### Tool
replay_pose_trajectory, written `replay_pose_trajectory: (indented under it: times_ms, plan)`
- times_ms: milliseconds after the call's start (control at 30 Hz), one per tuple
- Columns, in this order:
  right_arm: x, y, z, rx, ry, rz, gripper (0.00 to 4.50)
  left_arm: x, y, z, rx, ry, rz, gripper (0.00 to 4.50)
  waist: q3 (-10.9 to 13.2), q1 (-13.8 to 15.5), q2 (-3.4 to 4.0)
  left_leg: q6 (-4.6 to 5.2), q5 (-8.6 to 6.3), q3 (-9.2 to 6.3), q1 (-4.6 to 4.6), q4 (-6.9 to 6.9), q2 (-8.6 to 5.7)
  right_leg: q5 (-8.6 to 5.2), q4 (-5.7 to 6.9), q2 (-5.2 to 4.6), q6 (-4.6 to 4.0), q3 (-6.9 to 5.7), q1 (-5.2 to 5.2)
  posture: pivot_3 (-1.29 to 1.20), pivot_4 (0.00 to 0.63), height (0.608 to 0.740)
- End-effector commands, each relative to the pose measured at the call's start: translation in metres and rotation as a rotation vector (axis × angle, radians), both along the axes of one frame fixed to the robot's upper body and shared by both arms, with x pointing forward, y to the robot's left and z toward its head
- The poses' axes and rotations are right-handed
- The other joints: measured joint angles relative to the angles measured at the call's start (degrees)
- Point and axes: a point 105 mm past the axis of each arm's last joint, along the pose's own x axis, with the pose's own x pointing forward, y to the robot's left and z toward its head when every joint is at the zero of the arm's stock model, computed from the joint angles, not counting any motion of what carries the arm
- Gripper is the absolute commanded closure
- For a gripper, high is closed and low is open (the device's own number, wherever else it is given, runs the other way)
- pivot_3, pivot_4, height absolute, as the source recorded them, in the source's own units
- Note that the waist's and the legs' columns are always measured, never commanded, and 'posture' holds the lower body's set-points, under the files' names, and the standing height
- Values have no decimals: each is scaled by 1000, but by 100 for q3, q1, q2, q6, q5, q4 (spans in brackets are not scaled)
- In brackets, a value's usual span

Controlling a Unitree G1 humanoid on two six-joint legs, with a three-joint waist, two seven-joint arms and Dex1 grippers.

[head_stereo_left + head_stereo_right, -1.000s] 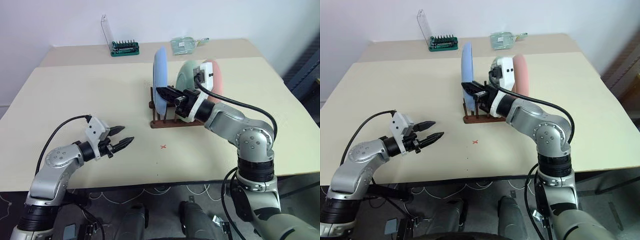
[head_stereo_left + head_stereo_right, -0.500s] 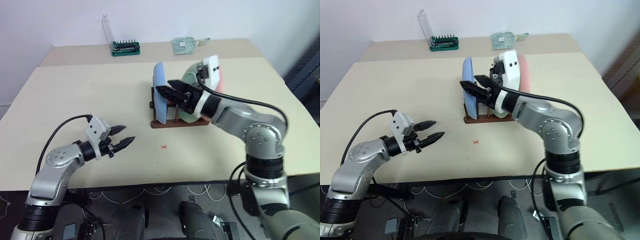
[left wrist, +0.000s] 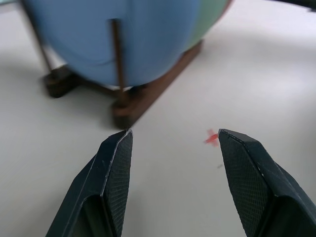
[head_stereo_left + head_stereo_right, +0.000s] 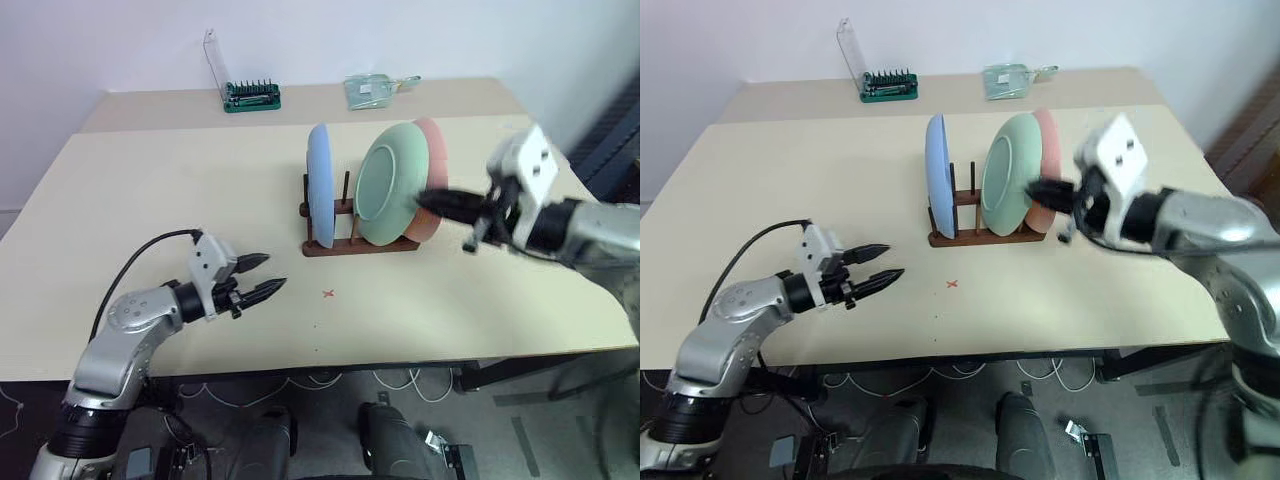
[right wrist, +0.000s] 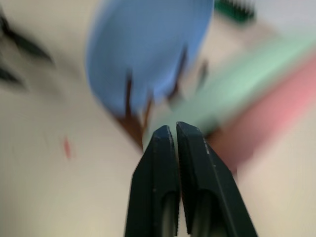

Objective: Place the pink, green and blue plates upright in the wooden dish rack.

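The wooden dish rack [image 4: 352, 246] stands mid-table with all three plates in it. The blue plate [image 4: 320, 185] stands upright at the rack's left end. The green plate [image 4: 385, 195] leans back toward the pink plate [image 4: 433, 136] behind it on the right. My right gripper [image 4: 423, 197] is shut on nothing, its tips just in front of the right-hand edges of the green and pink plates. The right wrist view shows its fingers [image 5: 163, 148] pressed together. My left gripper [image 4: 272, 272] hovers open and empty over the table, left of the rack and nearer the front.
A small red cross [image 4: 327, 293] marks the table in front of the rack. A green tray of tool bits [image 4: 250, 96] and a clear plastic bag [image 4: 368, 90] lie at the back edge. A seam crosses the table [image 4: 150, 200] behind the rack.
My right gripper lowered the blue plate into the rack, let go, drew away to the right and shut. My left gripper edged slightly to the right.
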Motion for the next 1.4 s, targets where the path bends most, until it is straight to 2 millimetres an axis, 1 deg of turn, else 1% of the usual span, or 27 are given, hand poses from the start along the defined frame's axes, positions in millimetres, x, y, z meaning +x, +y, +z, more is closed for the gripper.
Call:
replay_pose_trajectory:
  times_ms: [33,200,267,400,500,633,700,800,900,967,1000,1067,1133,1200,1267,1300,1333,1367,1400]
  plan:
    - [0,4,6,-70,-93,12,4455,-1,-9,7,-8,-25,-40,1665,0,-17,0,0,0,0,2,0,1,0,1,0,0,0,0,0,150,740]
    - [16,1,-4,-98,-109,-43,4455,-1,-12,6,-11,-26,-43,1665,2,21,-5,0,0,0,-1,1,3,0,0,1,-1,0,-1,0,150,740]
    - [19,5,-8,-98,-109,-36,4455,-1,-10,6,-12,-26,-36,1665,2,25,-6,0,0,0,-1,2,2,0,-1,1,-1,0,0,0,150,740]
    - [25,11,-6,-101,-134,-21,4455,-3,-7,5,-13,-24,-16,1665,3,25,-5,0,0,-1,-2,0,2,-1,-1,1,-3,0,-2,0,150,740]
    - [24,24,0,-80,-153,35,4455,-5,-5,4,-13,-22,-3,1665,3,21,-5,0,0,-2,-1,0,2,-1,0,1,-3,0,-2,0,150,740]
    - [16,40,7,-55,-174,117,4455,-8,-5,3,-14,-20,7,1665,3,24,-6,0,0,-4,-1,-1,2,0,0,1,-2,0,-2,0,150,740]
    - [12,43,8,-44,-172,139,4455,-8,-5,2,-14,-19,10,1665,3,33,-6,0,0,-4,-2,0,2,0,0,1,-2,0,-2,0,150,740]
    - [12,40,7,-54,-169,126,4455,-7,-6,2,-16,-18,10,1665,3,31,-6,0,0,-4,-3,1,1,0,-1,0,-1,0,-1,0,150,740]
    - [15,33,7,-68,-174,92,4455,-6,-6,2,-18,-17,7,1665,3,29,-6,0,0,-4,-2,0,1,0,-1,0,-2,0,-1,0,150,740]
    - [15,25,7,-74,-172,73,4455,-5,-9,2,-19,-17,3,1665,3,30,-6,0,0,-4,-2,1,1,0,0,0,-1,0,-1,0,150,740]
    - [14,18,9,-69,-175,59,4455,-4,-7,2,-18,-17,5,1665,3,36,-6,0,0,-4,-2,1,1,0,-1,0,-1,0,-1,0,150,740]
    - [9,4,15,-51,-176,41,4455,-1,-3,1,-16,-17,11,1665,3,55,-7,0,0,-6,-3,2,0,0,-1,0,-1,-1,0,0,150,740]
    - [-3,-7,14,-9,-131,57,4455,1,0,1,-10,-17,25,1665,3,54,-7,0,0,-5,-3,2,-2,0,-1,-1,-1,0,1,0,150,740]
    - [-20,-16,1,6,-46,88,4455,5,8,-1,2,-15,51,1665,3,60,-8,0,0,-10,-2,0,-2,1,-2,0,0,-2,6,0,150,740]
    - [-28,-25,-13,-10,-8,73,4455,8,17,-5,24,-12,74,1665,2,57,-11,4,-2,-11,3,0,-2,0,0,0,0,-3,11,0,150,740]
    - [-29,-31,-15,-14,-3,65,4455,9,15,-5,28,-13,75,1665,2,42,-9,5,-3,-11,6,-1,-1,0,-1,1,0,-4,15,0,150,740]
    - [-20,-47,-26,3,-7,-23,4455,14,28,-8,39,-14,120,1665,2,14,-5,5,-3,-9,8,1,-1,-1,-1,1,-2,-4,18,0,150,740]
    - [-15,-58,-36,12,-9,-84,4455,17,38,-10,46,-16,153,1665,1,3,-9,5,-3,0,12,2,-1,-4,-1,0,-8,1,17,0,150,740]
    - [-12,-66,-43,16,-10,-126,4455,20,43,-11,50,-17,173,1665,-3,-2,-16,5,-3,1,19,4,2,-5,1,1,-10,1,23,0,150,740]
